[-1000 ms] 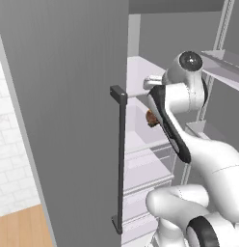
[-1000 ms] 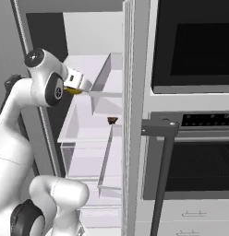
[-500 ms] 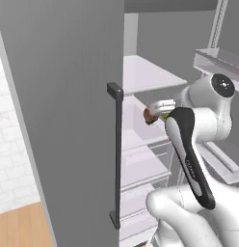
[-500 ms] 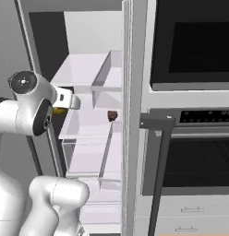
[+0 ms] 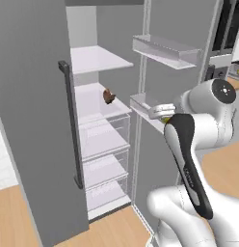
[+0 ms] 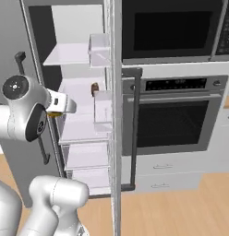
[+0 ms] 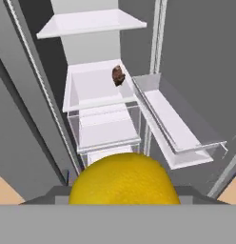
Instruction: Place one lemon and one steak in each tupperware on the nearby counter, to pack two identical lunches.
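Observation:
My gripper [image 7: 123,193] is shut on a yellow lemon [image 7: 123,178], which covers the fingertips in the hand view. From the base views the gripper [image 5: 159,112] is held in front of the open fridge, level with its middle shelf, and a sliver of the lemon [image 6: 54,114] shows under the hand. A small brown steak [image 5: 109,96] lies on that middle shelf, well ahead of the gripper and apart from it; the same steak [image 7: 118,75] sits beyond the lemon in the hand view. A tupperware is partly in view on the counter at the far right edge. A thin light-brown strip of counter [image 5: 235,81] shows at the far right.
The grey fridge door [image 5: 39,125] with its dark handle [image 5: 71,120] stands open on the left. Clear door bins [image 5: 165,50] jut out on the right-hand door. Clear drawers [image 5: 104,140] fill the lower fridge. A black wall oven [image 6: 174,124] stands to the right.
The whole picture has shifted, so the base has moved. The arm has drawn back out of the fridge with the lemon still held. The steak stays on its shelf.

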Tool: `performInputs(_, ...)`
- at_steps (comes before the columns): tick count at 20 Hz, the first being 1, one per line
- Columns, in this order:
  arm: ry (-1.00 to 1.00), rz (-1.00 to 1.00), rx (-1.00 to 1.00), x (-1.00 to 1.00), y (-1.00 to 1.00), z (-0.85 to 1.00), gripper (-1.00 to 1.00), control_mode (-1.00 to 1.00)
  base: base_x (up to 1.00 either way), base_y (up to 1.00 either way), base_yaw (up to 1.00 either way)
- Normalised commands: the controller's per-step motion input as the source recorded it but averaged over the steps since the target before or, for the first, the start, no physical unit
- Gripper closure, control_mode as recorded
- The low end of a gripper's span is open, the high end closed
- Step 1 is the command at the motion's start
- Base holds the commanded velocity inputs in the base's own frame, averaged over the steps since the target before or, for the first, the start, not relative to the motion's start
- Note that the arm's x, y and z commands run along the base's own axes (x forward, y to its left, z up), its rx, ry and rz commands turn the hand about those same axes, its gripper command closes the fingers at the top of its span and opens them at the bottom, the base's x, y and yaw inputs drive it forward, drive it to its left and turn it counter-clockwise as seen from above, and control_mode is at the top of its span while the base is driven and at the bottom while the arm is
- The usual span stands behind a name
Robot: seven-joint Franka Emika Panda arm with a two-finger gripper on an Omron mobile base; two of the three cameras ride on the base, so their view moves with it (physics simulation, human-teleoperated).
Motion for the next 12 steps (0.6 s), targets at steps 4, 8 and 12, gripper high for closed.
performInputs(4,0.0,0.0,0.0,0.0,0.0,0.0,1.0,1.0,-0.66,-1.0,-0.34)
performInputs(8,0.0,0.0,0.0,0.0,0.0,0.0,1.0,1.0,-0.21,-1.0,-0.43)
performInputs(12,0.0,0.0,0.0,0.0,0.0,0.0,1.0,1.0,0.33,-1.0,-0.46)
